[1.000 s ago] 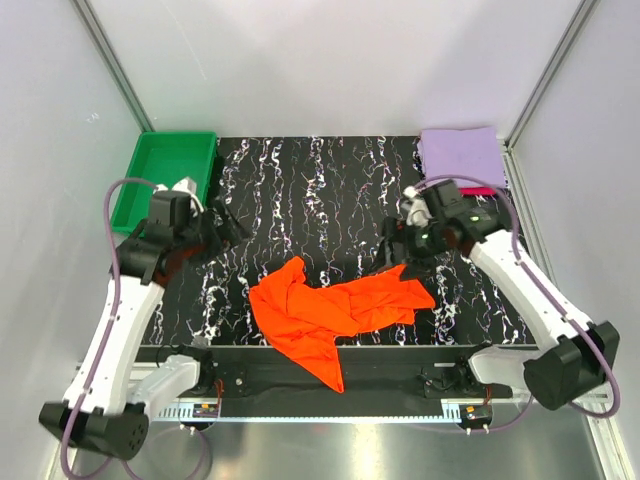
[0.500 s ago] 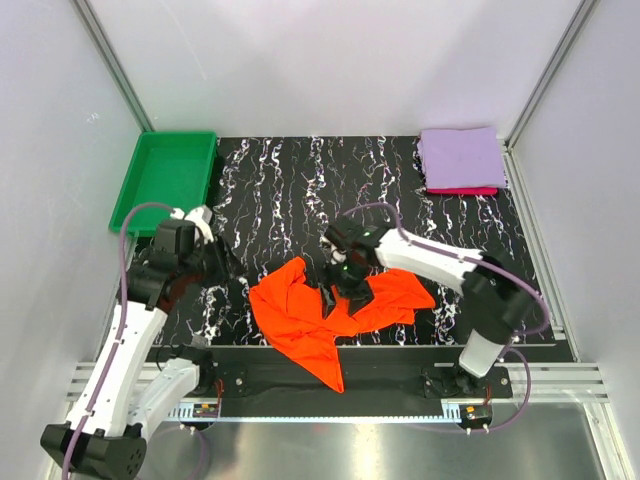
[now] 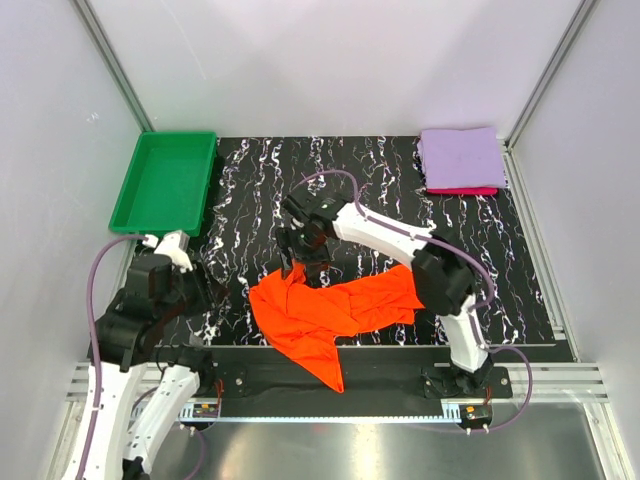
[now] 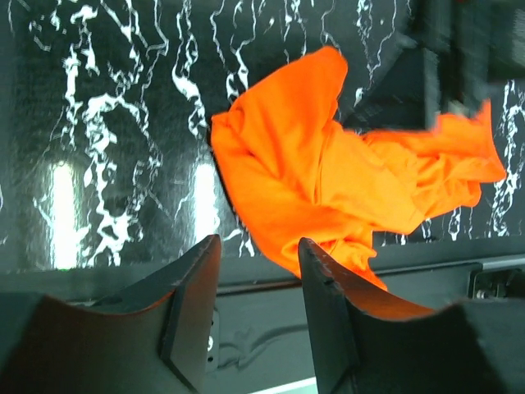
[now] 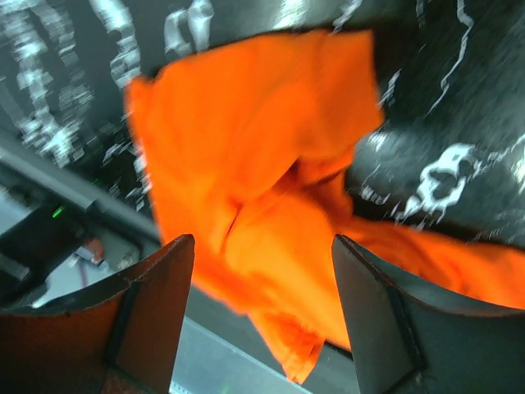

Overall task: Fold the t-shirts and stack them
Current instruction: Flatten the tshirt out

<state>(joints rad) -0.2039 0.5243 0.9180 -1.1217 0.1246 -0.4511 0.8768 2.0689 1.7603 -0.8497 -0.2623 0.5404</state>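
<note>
A bright orange-red t-shirt (image 3: pixel 330 312) lies crumpled at the near middle of the table, one tail hanging over the front edge. At the back right corner, a lavender t-shirt (image 3: pixel 462 157) lies folded on a crimson-pink one (image 3: pixel 462 190). My right gripper (image 3: pixel 301 260) hovers over the orange shirt's upper left corner. Its jaws (image 5: pixel 262 242) stand open with the orange cloth (image 5: pixel 262 156) below them, not between them. My left gripper (image 3: pixel 208 290) is off to the left of the shirt. It is open (image 4: pixel 258 246) and empty, with the orange shirt (image 4: pixel 320 180) ahead of it.
A green tray (image 3: pixel 165 180) stands at the back left corner. The black marbled table top (image 3: pixel 260 190) has a metal rail (image 3: pixel 330 385) along its near edge. The right arm (image 3: pixel 390 232) reaches across the table's middle.
My right arm has swung from the shirt's right side across to its upper left corner. My left arm has drawn back toward the near left. Both grippers' jaws have narrowed.
</note>
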